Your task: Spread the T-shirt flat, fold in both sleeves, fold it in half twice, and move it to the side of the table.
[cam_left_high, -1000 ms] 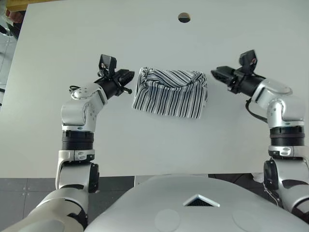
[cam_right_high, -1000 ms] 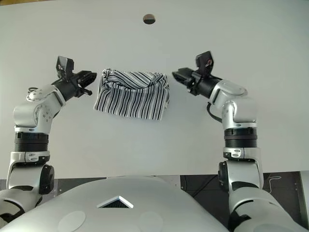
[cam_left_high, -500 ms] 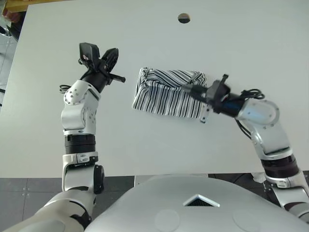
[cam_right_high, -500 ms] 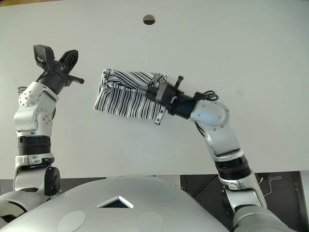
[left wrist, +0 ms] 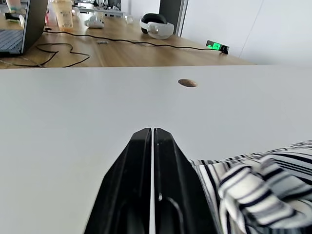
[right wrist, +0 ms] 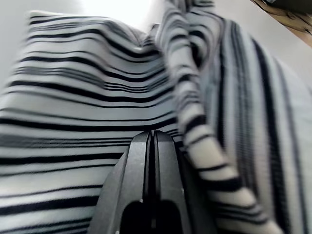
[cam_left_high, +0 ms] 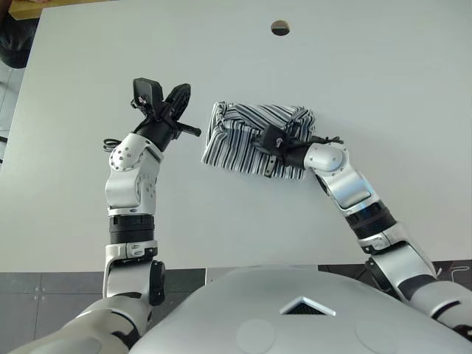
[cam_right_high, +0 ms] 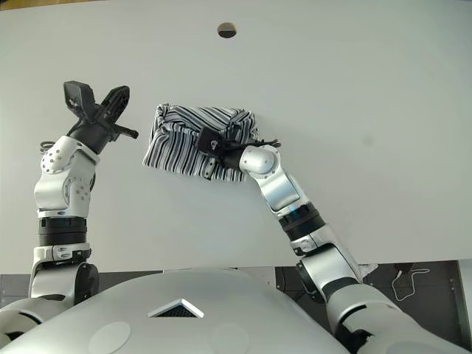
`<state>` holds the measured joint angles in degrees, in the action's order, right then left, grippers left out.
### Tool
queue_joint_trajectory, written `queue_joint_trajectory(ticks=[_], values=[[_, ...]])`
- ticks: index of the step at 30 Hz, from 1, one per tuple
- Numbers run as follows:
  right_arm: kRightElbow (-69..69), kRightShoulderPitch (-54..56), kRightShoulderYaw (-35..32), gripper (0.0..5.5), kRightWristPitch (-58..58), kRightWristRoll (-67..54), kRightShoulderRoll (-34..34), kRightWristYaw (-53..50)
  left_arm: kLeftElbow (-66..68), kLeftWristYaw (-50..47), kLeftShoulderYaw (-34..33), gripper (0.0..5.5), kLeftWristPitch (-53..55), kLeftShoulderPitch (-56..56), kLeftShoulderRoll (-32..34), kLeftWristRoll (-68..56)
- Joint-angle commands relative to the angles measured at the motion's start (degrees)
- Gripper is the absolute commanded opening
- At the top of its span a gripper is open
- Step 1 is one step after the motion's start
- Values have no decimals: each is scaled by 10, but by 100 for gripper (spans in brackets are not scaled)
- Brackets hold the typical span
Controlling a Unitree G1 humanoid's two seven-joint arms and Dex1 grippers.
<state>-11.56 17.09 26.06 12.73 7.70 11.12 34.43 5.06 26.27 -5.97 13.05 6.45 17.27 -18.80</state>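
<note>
Right gripper [right wrist: 151,134] lies on top of the folded striped T-shirt [cam_left_high: 230,144], its 2 fingers clenched together, no cloth seen between them. Left gripper [left wrist: 151,131] is clenched on nothing, pointing out across the white table [cam_left_high: 383,66]. The T-shirt sits just beside it, towards the right gripper.

White laminate table [cam_left_high: 221,221] with round dark hole [cam_left_high: 280,28]; beyond, wooden desk [left wrist: 122,54] bearing white headset [left wrist: 157,27], black cables [left wrist: 58,51].
</note>
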Motion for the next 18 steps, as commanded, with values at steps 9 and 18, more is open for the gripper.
queue_joint_trajectory(ticks=[9, 18], values=[[-262, 111, -312, 10, 165, -188, -43, -151, -56, 3, 8, 12, 17, -30, 2, -1], [-407, 156, -596, 10, 62, -350, 49, -350, -89, 2, 5, 12, 14, -64, 7, 3]])
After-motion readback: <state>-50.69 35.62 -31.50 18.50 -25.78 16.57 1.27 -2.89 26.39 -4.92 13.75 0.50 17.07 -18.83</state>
